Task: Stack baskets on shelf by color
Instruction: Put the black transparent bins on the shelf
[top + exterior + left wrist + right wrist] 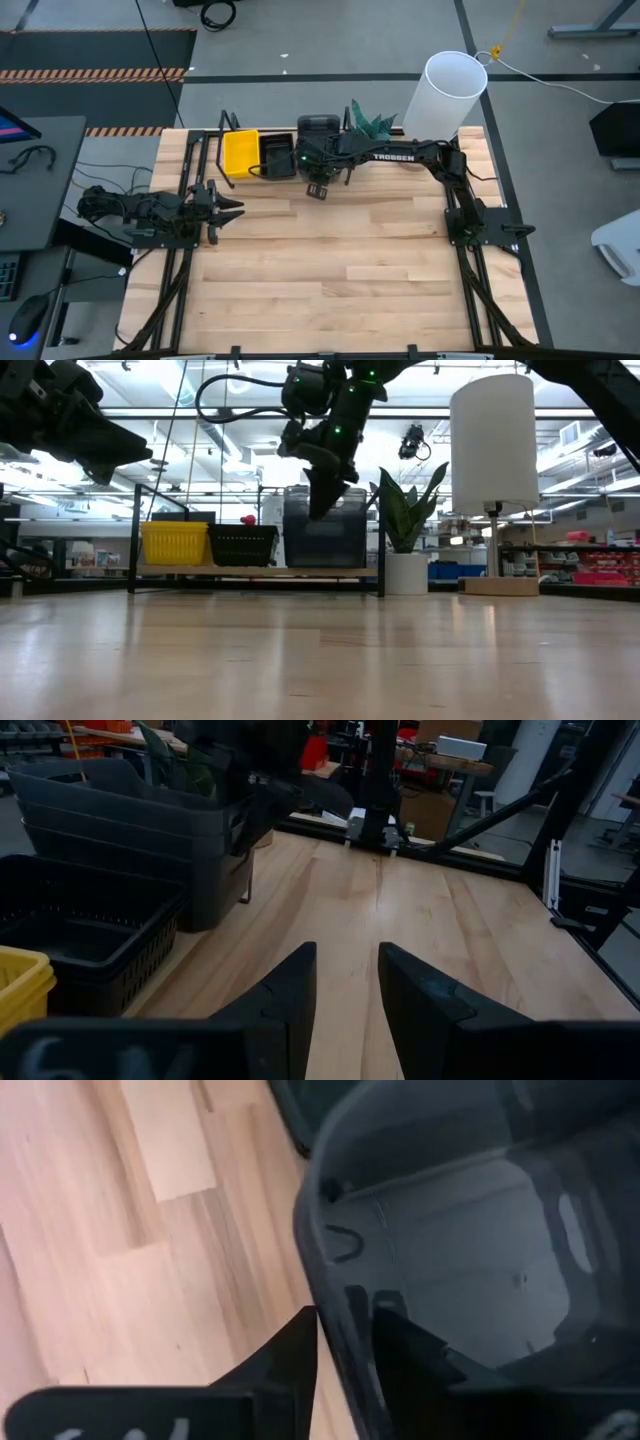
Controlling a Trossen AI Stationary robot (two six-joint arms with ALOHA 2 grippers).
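3 grey baskets, stacked

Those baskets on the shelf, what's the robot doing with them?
It's sorting baskets onto the shelf by colour. Yellow, black and dark grey stacks sit side by side. The right pincer is at the grey stack, its fingers straddling the top basket's rim. The left pincer waits open over the table's left side.
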